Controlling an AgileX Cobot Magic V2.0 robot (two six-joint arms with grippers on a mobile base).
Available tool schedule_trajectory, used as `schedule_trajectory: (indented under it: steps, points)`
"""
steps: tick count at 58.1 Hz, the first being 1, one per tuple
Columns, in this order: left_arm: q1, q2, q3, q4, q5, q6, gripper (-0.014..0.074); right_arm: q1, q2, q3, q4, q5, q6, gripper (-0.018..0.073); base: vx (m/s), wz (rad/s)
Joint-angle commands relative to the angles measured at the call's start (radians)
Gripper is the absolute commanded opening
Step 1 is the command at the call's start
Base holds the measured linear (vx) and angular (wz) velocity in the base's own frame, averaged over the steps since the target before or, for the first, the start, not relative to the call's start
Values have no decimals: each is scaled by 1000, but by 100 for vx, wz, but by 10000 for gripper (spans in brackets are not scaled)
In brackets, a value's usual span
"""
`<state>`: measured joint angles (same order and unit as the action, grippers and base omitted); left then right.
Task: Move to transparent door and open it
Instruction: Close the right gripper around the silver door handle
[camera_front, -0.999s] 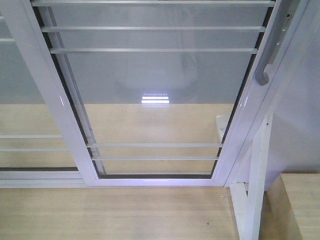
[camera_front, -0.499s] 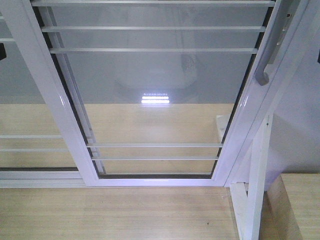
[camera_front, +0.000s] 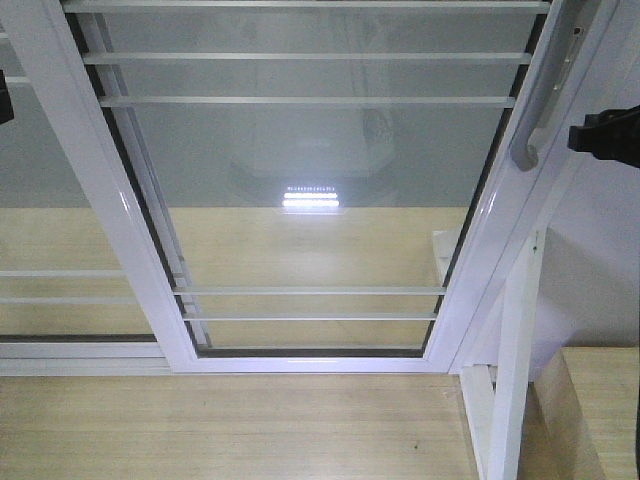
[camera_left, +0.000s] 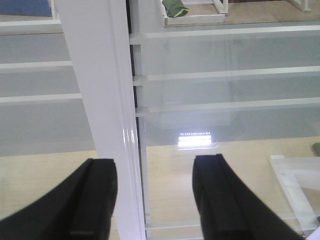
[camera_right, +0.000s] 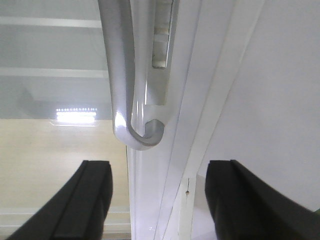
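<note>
The transparent door (camera_front: 310, 200) fills the front view, clear glass in a glossy white frame. Its curved silver-grey handle (camera_front: 532, 110) runs down the right stile. My right gripper (camera_front: 600, 135) enters from the right edge, just right of the handle's lower end. In the right wrist view it (camera_right: 160, 200) is open, and the handle's hooked end (camera_right: 142, 132) sits just above the gap between the fingers. My left gripper (camera_left: 157, 200) is open, with a white stile (camera_left: 97, 100) running between its fingers. Only a dark sliver of it (camera_front: 3, 100) shows at the front view's left edge.
A handle-less glass panel (camera_front: 40, 200) stands at the left. A white post (camera_front: 515, 370) and a pale wall (camera_front: 600, 270) stand right of the door. Wooden floor (camera_front: 230, 430) lies in front. Beyond the glass is a white tray (camera_left: 195, 17) with a green object.
My right gripper has come into the front view from the right edge and now sits beside the handle. The door has not moved.
</note>
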<state>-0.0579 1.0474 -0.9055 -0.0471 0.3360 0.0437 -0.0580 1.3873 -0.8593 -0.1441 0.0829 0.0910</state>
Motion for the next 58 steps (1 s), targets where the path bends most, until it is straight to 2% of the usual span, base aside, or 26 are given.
schedule_trajectory:
  steps: [1, 9, 25, 45, 58]
  points:
    - [-2, -16, -33, -11, -79, 0, 467, 0, 35, -57, -22, -127, -9, 487, 0, 0]
    - [-2, -16, -33, -12, -79, 0, 467, 0, 134, -138, -59, -141, -9, 487, 0, 0]
    - [-2, -16, -33, -12, -79, 0, 467, 2, 278, -328, -63, -147, 6, 487, 0, 0]
    - [-2, -16, -33, -12, -79, 0, 467, 94, 366, -448, -92, -164, 0, 487, 0, 0]
    - [-2, -16, -33, -11, -78, -1, 467, 87, 420, -502, -106, -164, 5, 421, 0, 0]
